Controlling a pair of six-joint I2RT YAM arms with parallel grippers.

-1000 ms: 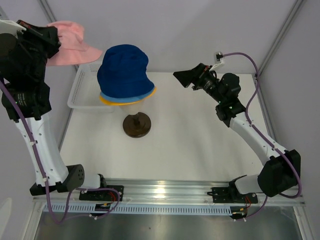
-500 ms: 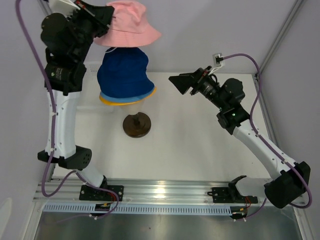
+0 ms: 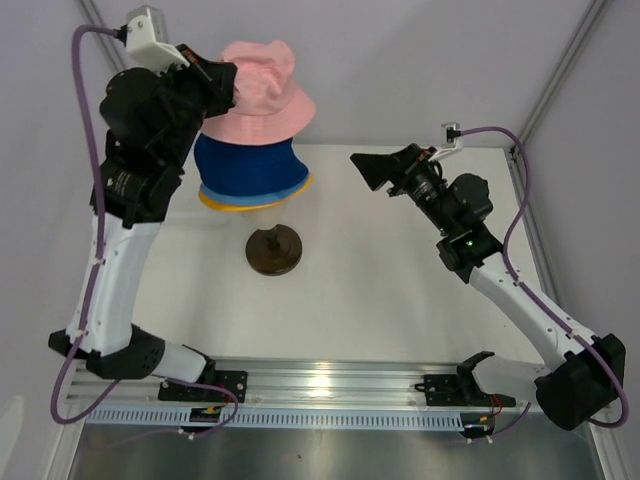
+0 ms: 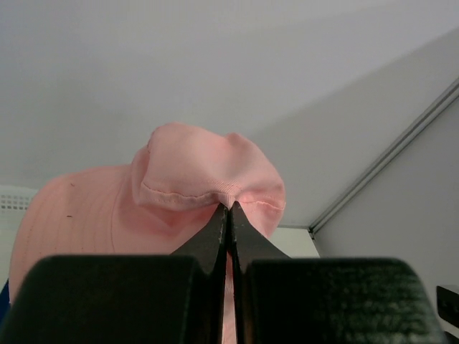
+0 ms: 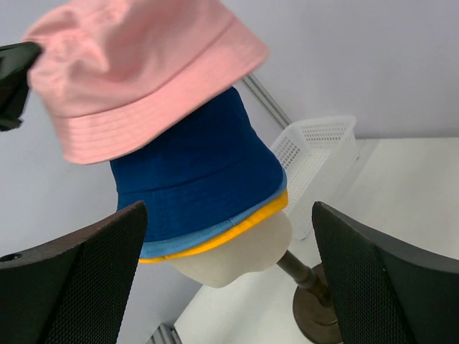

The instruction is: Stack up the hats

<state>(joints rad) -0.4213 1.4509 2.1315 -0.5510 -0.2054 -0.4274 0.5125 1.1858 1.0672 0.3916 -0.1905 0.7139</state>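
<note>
Upper left, top view: left gripper (image 4: 229, 209) pinched tight on pale pink cloth bucket hat (image 3: 265, 88), tilted over dark navy cloth bucket hat (image 3: 245, 165). Centre right: right gripper (image 3: 372, 168) spread wide, empty.

My left fingers (image 4: 215, 240) pinch the held hat (image 4: 193, 168) at its crown, just ahead of their tips. Ahead of my right fingers (image 5: 376, 287), it hangs tilted over the three stacked hats (image 5: 204, 161) on the mannequin head (image 5: 233, 254); the basket (image 5: 323, 143) sits beyond.
</note>
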